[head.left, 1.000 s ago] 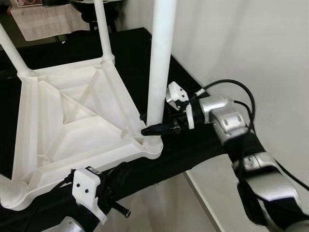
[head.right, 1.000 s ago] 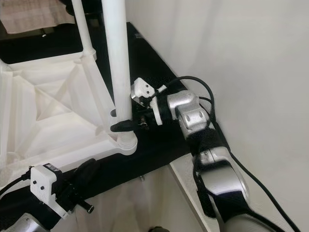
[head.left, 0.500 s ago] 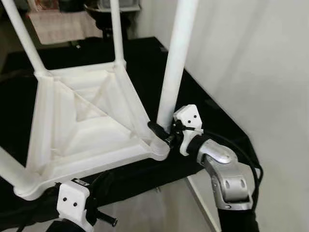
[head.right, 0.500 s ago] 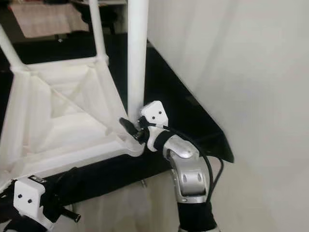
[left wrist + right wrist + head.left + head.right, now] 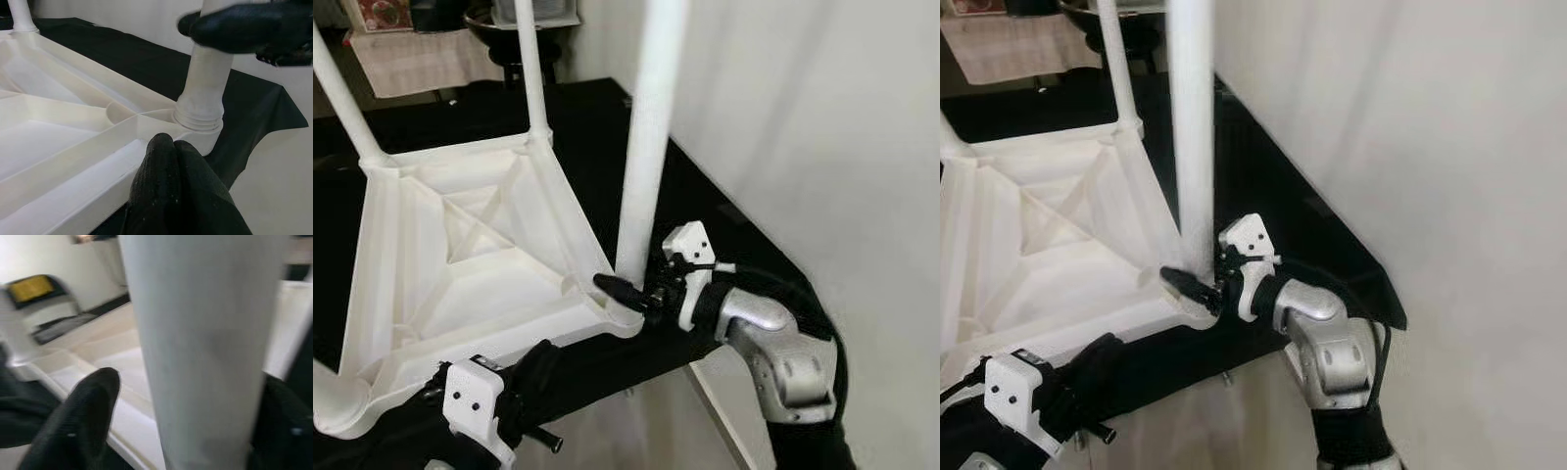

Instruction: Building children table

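Observation:
A white plastic children's table [image 5: 460, 264] lies upside down on a black cloth, its legs pointing up. My right gripper [image 5: 626, 281] is open around the base of the near right leg [image 5: 646, 147], just above its socket at the table's corner. One black finger [image 5: 612, 286] shows in front of the leg, and the other is hidden behind it. In the right wrist view the leg [image 5: 205, 357] stands between both fingers. My left gripper [image 5: 166, 152] is shut, its tips against the table's front rim [image 5: 98, 166] near that corner.
The black cloth's front edge [image 5: 636, 357] runs just under both grippers, with floor below it. A white wall [image 5: 822, 117] rises close on the right. Two more legs [image 5: 533, 69] [image 5: 342, 98] stand at the far corners. A pale cloth [image 5: 421, 54] lies at the back.
The camera has shifted. My right arm has swung from the right side to below the table's edge, its gripper staying around the leg's base. The left gripper stays at the front rim.

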